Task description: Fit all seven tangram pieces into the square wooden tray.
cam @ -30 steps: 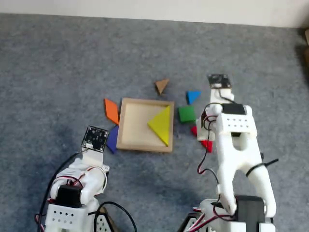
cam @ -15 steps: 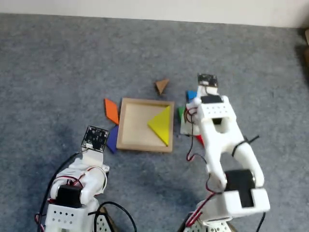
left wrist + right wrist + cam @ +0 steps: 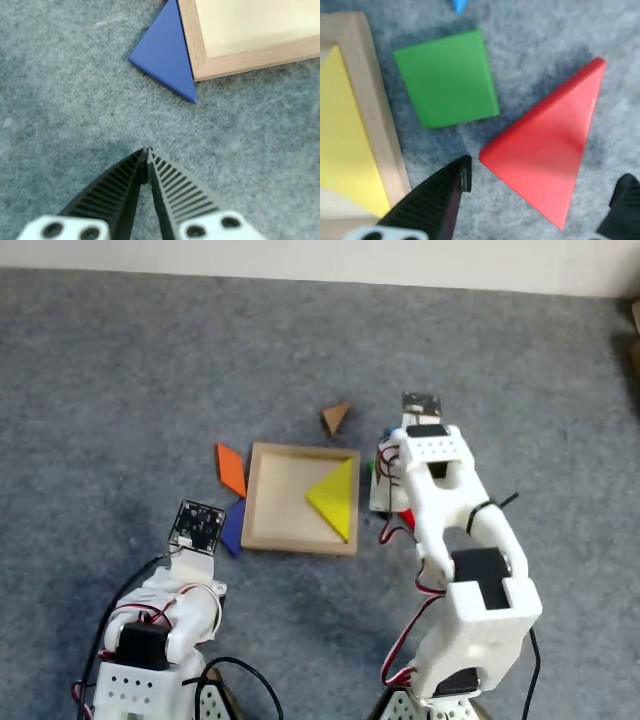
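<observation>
The square wooden tray (image 3: 262, 502) lies mid-table with a yellow triangle (image 3: 335, 498) in its right half. An orange parallelogram (image 3: 231, 469) and a dark blue triangle (image 3: 233, 528) rest against its left side, and a brown triangle (image 3: 335, 417) lies behind it. In the right wrist view my right gripper (image 3: 542, 187) is open, its fingers on either side of the red triangle (image 3: 545, 155). The green square (image 3: 447, 77) lies beside the tray rim (image 3: 375, 125). My left gripper (image 3: 147, 150) is shut and empty, a little short of the dark blue triangle (image 3: 165, 52).
The tip of a light blue piece (image 3: 460, 5) lies just beyond the green square. The right arm (image 3: 430, 470) covers the pieces to the right of the tray in the high view. Grey carpet stretches around on all sides.
The right arm has swung left toward the tray's right edge and now covers the green square, the red triangle and the light blue piece. The left arm has not moved.
</observation>
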You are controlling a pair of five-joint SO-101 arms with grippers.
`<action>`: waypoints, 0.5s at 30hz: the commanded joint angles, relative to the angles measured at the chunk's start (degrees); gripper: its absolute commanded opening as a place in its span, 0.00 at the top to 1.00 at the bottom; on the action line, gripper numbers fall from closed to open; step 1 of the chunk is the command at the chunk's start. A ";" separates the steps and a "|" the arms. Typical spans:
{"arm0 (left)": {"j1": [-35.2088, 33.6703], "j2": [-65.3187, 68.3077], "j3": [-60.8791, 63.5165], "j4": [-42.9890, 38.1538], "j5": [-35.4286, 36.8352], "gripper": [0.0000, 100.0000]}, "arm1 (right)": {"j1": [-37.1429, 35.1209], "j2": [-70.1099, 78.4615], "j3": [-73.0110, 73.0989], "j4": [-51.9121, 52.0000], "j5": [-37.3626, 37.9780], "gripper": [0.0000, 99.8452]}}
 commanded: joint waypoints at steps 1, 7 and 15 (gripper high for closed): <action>-0.48 -1.89 1.10 0.26 -0.44 0.99 | 0.48 -0.84 -2.95 -0.84 -0.26 0.59; -0.48 -1.89 1.10 0.26 -0.44 0.99 | 1.10 -0.84 -2.95 -1.10 -0.35 0.59; -0.48 -1.89 1.10 0.26 -0.44 0.99 | 2.33 -0.84 -5.05 -1.19 -0.35 0.59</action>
